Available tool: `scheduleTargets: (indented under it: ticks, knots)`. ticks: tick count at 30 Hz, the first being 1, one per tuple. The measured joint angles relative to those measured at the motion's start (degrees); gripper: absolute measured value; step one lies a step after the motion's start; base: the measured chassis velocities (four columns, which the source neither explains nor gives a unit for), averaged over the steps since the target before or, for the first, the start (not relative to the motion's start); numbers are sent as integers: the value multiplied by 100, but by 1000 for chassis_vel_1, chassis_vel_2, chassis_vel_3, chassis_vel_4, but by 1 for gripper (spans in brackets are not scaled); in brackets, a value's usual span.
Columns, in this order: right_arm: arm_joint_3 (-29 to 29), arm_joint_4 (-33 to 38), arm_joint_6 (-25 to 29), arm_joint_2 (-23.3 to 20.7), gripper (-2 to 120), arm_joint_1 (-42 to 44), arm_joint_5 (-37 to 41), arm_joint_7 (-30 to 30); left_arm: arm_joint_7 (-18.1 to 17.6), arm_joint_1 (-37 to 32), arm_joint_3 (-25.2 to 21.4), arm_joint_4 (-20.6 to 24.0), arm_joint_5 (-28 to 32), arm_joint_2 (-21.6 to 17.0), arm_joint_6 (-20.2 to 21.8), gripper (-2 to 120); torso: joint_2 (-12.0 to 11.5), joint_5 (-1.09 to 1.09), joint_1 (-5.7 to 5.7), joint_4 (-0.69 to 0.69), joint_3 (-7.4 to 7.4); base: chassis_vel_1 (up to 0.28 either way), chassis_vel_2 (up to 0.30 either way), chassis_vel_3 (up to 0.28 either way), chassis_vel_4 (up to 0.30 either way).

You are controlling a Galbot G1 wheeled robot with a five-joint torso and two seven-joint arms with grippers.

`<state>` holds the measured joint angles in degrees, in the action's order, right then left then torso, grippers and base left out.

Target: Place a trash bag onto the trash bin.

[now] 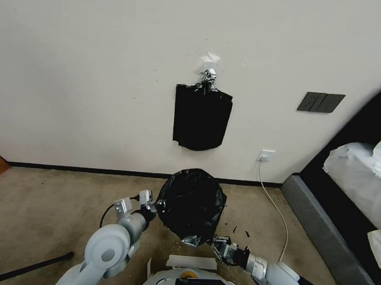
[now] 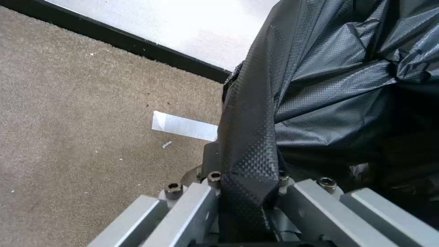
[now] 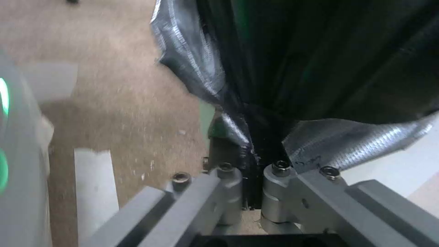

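Note:
The trash bag [image 1: 192,204] is a glossy, wrinkled black dome low over the carpet, just in front of the wall. The trash bin is hidden; the bag covers whatever stands under it. My left gripper [image 1: 159,207] is at the bag's left side, shut on a fold of the film, which the left wrist view shows pinched in the gripper [image 2: 247,187]. My right gripper [image 1: 215,244] is at the bag's near lower edge, also shut on it. In the right wrist view the bag [image 3: 320,61] rises from the gripper [image 3: 251,161], its edge clamped there.
A flat bundle of black bags [image 1: 202,117] hangs from a clip on the wall above. A bed [image 1: 359,177] fills the right side, with a white cable [image 1: 276,206] running from a wall socket. A white paper strip [image 1: 192,262] and a black rod [image 1: 26,268] lie on the carpet.

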<state>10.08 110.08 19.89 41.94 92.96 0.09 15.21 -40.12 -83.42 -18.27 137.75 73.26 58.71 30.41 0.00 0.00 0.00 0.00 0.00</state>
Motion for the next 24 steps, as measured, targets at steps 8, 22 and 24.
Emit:
scheduleTargets:
  ticks: [8,22,24]
  knots:
    - [124,187,154,46,36,362,139,-225,26,164,-20,-307,-151,9,-292,1,0,-1,0,0,0,0,0,0,0]
    - [934,2006,-528,41,52,1875,1105,-1338,267,145,521,-826,-1915,147,-1325,1,0,-1,0,-1,0,0,0,0,0]
    - [933,2340,-781,39,47,1970,1278,-1421,347,40,633,-869,-2244,185,-1450,1,0,-3,0,-1,0,0,0,0,0]
